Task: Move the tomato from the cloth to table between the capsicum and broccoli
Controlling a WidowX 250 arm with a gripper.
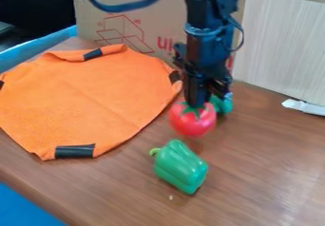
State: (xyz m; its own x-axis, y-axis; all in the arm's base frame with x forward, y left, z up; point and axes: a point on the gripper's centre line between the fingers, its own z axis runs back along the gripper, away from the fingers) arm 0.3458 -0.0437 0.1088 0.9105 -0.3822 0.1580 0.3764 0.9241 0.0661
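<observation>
The green capsicum (pixel 181 166) lies on its side on the brown worktop (pixel 266 173). Past it, the red tomato (pixel 192 121) hangs just over the worktop, off the cloth. The black claw (pixel 198 102) is pinched tight on its leafy top. The green broccoli (pixel 222 105) peeks out behind. The orange cloth (pixel 82 97) lies off to one side, and a big brown box (pixel 155 23) stands at the back.

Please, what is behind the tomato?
Behind the tomato, part of the green broccoli can be seen, on the table. The rest of it is covered by the tomato and gripper.
</observation>
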